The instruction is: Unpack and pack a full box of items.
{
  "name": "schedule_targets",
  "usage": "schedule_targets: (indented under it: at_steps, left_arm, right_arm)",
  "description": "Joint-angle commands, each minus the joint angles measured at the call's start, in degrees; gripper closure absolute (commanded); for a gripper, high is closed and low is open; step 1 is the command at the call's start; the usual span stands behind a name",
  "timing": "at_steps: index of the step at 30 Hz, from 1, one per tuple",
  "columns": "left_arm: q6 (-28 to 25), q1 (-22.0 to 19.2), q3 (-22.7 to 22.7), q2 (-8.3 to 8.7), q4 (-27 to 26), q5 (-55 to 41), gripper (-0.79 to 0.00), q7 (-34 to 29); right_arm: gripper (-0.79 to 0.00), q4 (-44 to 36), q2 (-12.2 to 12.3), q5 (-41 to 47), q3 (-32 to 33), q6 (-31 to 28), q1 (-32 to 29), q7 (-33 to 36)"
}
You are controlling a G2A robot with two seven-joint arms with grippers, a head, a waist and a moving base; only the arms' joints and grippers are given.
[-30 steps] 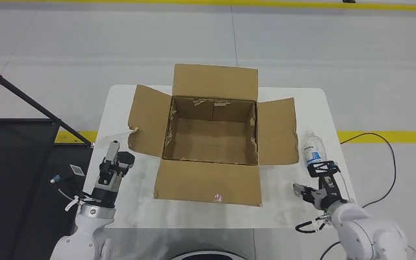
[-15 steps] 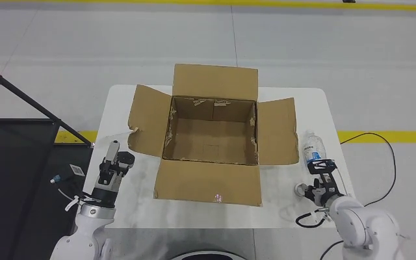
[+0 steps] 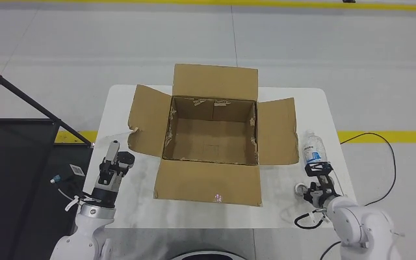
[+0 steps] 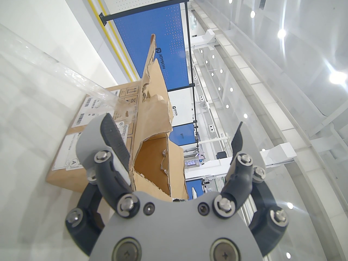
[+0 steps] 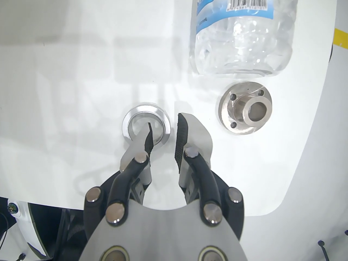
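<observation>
An open cardboard box (image 3: 208,183) stands mid-table with its flaps spread; its inside shows bare cardboard. On the right of the table lie a clear water bottle (image 3: 314,148) (image 5: 244,22), a metal flange (image 5: 245,108) and a silver ring (image 3: 300,189) (image 5: 130,122). My right gripper (image 3: 317,182) (image 5: 164,130) hangs over the ring, open a little, one fingertip (image 5: 149,138) over the ring's hole and the other finger (image 5: 181,137) outside its rim. My left gripper (image 3: 116,157) (image 4: 174,129) is open and holds nothing, left of the box, facing its torn flap (image 4: 153,96).
The white table's (image 3: 130,117) right edge runs close beside the bottle and flange. A black cable (image 3: 383,162) trails on the floor to the right. A dark frame (image 3: 26,169) stands left of the table.
My right gripper has shifted a little toward the bottle and over the ring, and its fingers have narrowed. The left arm has kept still.
</observation>
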Motion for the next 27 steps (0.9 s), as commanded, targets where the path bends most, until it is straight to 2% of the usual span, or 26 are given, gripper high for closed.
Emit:
schedule_targets:
  at_steps: [1,8,14,16,21,27]
  left_arm:
    - [0.0,0.0,0.0,0.00,0.0,0.0,-0.785,0.0]
    - [0.0,0.0,0.0,0.00,0.0,0.0,-0.785,0.0]
    - [0.0,0.0,0.0,0.00,0.0,0.0,-0.785,0.0]
    - [0.0,0.0,0.0,0.00,0.0,0.0,-0.785,0.0]
    - [0.0,0.0,0.0,0.00,0.0,0.0,-0.785,0.0]
    - [0.0,0.0,0.0,0.00,0.0,0.0,-0.785,0.0]
  right_arm:
    - [-0.246,0.4,0.0,-0.2,-0.3,0.2,0.2,0.0]
    - [-0.206,0.5,0.2,-0.7,-1.6,1.6,0.2,0.3]
    - [-0.071,1.0,0.4,-0.3,-1.3,1.8,0.2,0.4]
    - [0.000,1.2,0.4,-0.1,-1.3,1.7,0.3,0.3]
    - [0.000,-0.5,0.6,0.4,-0.8,2.4,0.1,-0.5]
    - [0.000,-8.2,0.7,3.5,2.1,2.5,-2.4,-3.3]
